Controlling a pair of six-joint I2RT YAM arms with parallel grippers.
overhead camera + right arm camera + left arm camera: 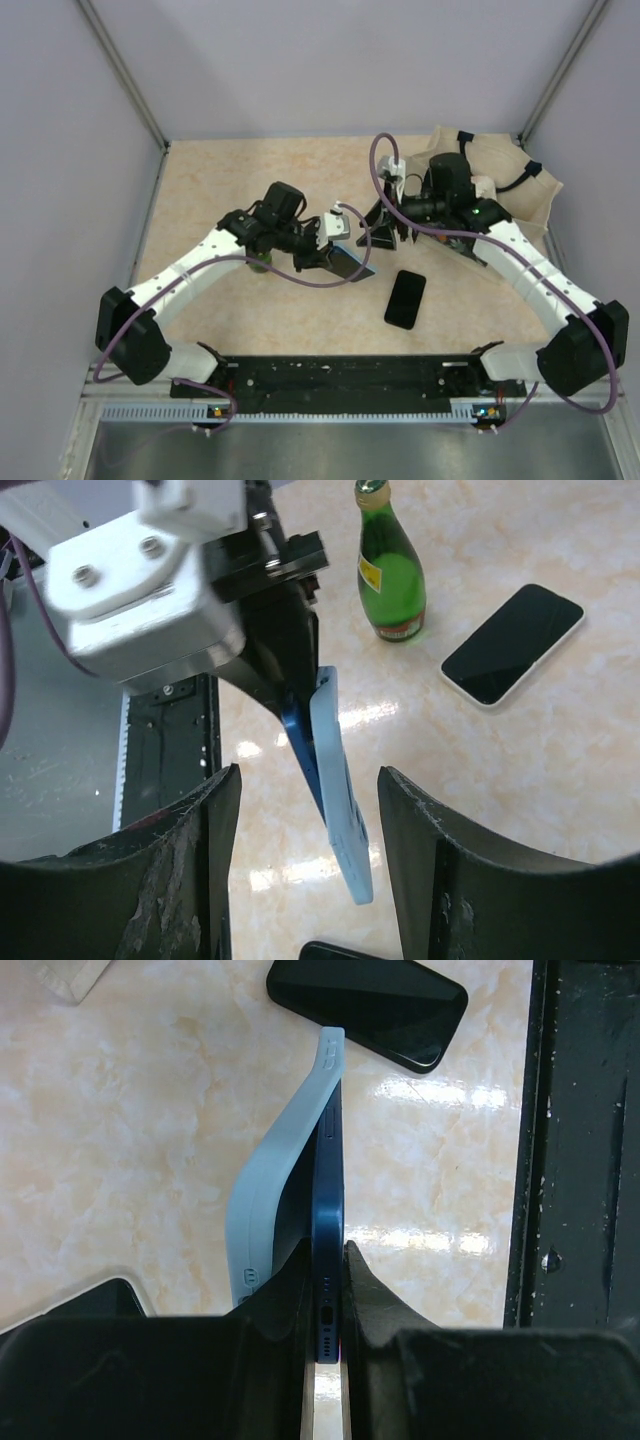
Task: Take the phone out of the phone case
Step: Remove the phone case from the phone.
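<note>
**Though half peeled, not yet out of the case**

When viewed from above: left gripper (pixel 333 246) closed on a dark blue slab phone (pixel 352 262), lifted off the marbled beige table (pixel 250 180) near its middle. Right gripper (pixel 388 228) just beside the phone's far end, facing the left one. Flat on the table just in front of both, a glossy black phone (pixel 405 298), apart from either gripper. Half hidden behind the left arm, a green glass bottle (pixel 262 262). Under the right arm, towards the far right corner, an open beige fabric bin.

From the left wrist: dark blue phone edge-on, its port end pinched tight between the two black fingers (pixel 270 1310). Pale blue soft case (pixel 275 1175) bowed away from the phone's left side, meeting it at the far end, splayed widest off it near the fingers. Beyond the far end, the glossy black phone lying flat, well clear of the grip.

From the right wrist: own dark fingers (pixel 205 880) parted wide, the case's free end hanging in the gap between them, touching neither. Dark blue phone just behind the case, clamped higher up by the left gripper. Farther off, the bottle upright, and just right of it a white-rimmed, black-screened phone (pixel 512 643) flat on the table.
</note>
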